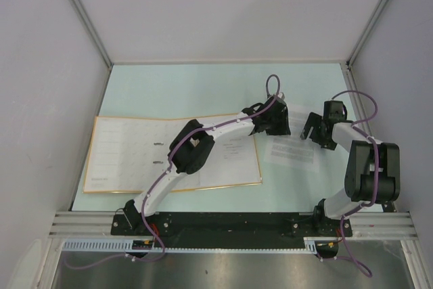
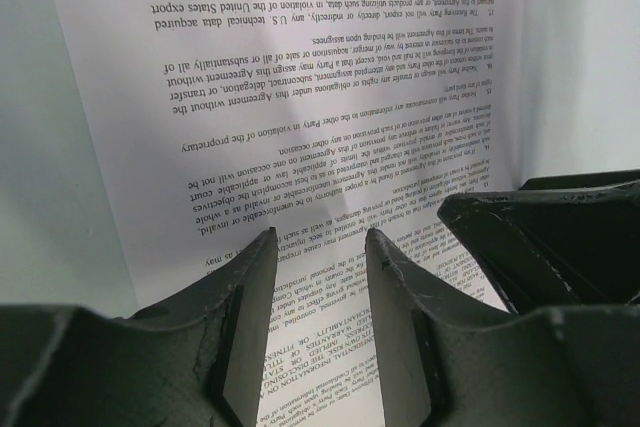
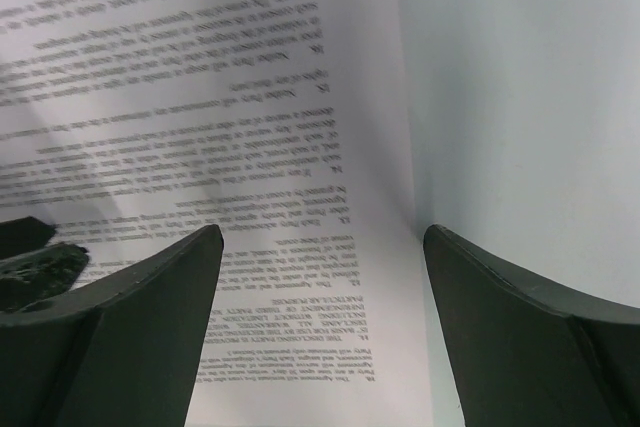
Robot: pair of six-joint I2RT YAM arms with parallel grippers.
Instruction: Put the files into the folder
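The folder (image 1: 122, 157) lies open at the left of the table, orange-edged and whitish inside, with its ring clip (image 1: 160, 153) in the middle. A printed sheet (image 1: 233, 150) rests on its right half. The files (image 1: 292, 152) lie flat on the table just right of the folder, filling the left wrist view (image 2: 300, 97) and the right wrist view (image 3: 200, 97). My left gripper (image 1: 276, 130) (image 2: 321, 237) hovers over their far left part, jaws partly open with nothing between. My right gripper (image 1: 310, 132) (image 3: 322, 232) stands wide open over their right edge.
Pale green tabletop (image 1: 189, 93) is boxed in by grey walls at the left, back and right. An aluminium rail (image 1: 223, 221) carries both arm bases along the near edge. The two grippers are close; the right one's finger (image 2: 540, 247) shows in the left wrist view.
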